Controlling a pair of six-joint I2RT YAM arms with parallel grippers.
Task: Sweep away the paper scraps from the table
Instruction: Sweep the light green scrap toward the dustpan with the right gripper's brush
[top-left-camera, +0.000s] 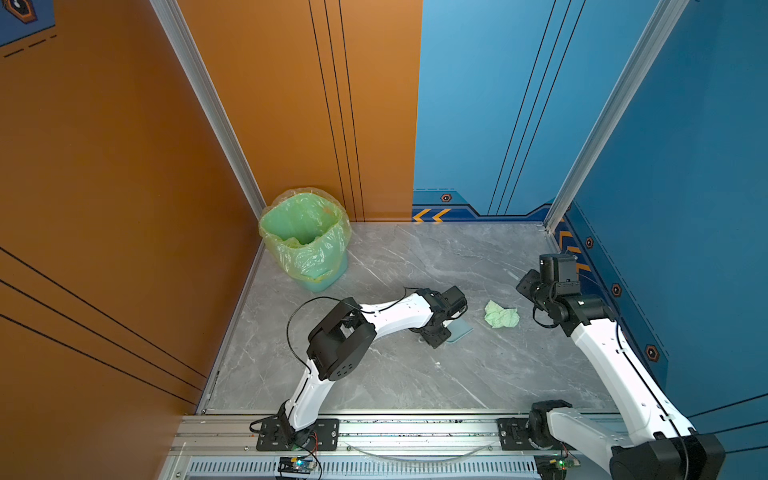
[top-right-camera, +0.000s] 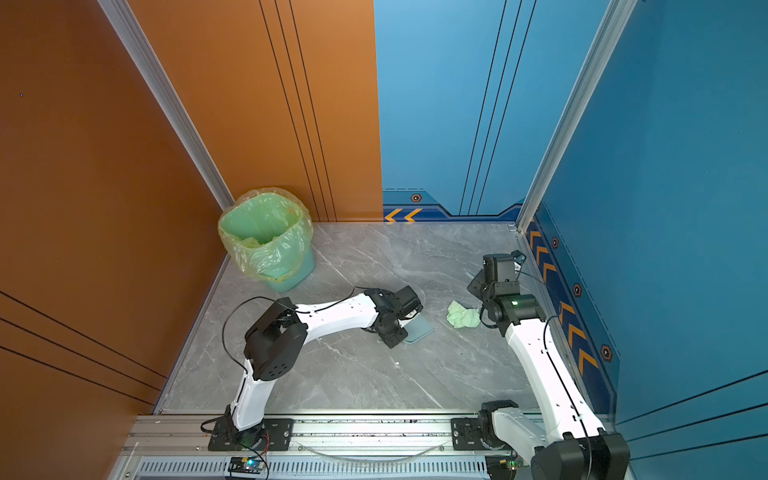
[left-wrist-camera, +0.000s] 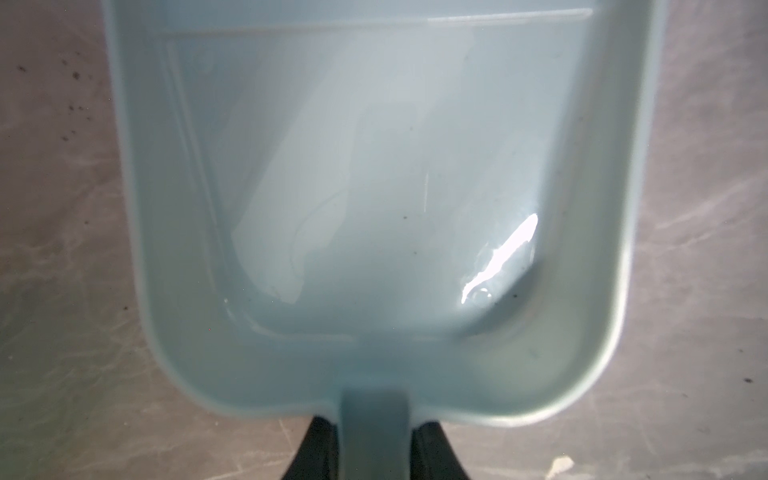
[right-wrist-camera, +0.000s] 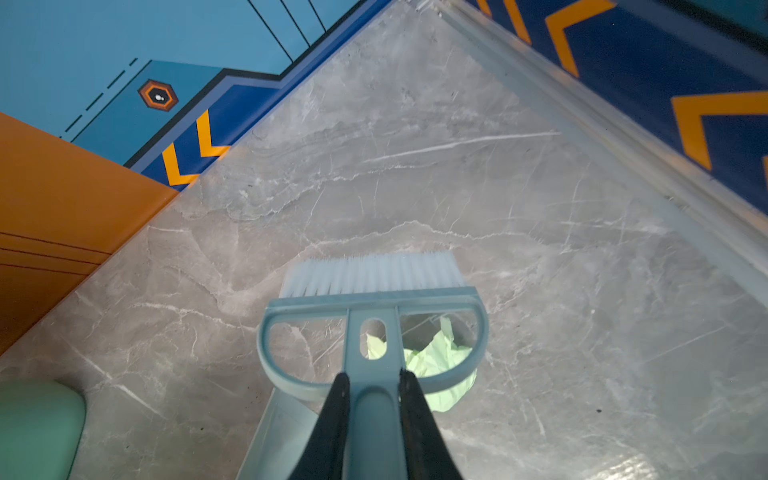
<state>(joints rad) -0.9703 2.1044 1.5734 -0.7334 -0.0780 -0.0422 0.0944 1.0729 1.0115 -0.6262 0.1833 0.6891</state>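
On marbled table (top-left-camera: 395, 374), one pale green paper scrap (top-left-camera: 501, 314), crumpled

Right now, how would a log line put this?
left gripper: shut on dustpan | right gripper: shut on brush | scrap: green, on table, outside dustpan | dustpan: empty

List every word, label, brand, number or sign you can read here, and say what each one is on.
Words, brands, numbers: none can be read in any view.
Orange chevrons, signs only, on the dark blue band along the back wall.
Larger orange chevrons on the same kind of band along the right wall.
Hexagon emblem on the back wall: no lettering inside.
Dustpan and brush: no label visible.
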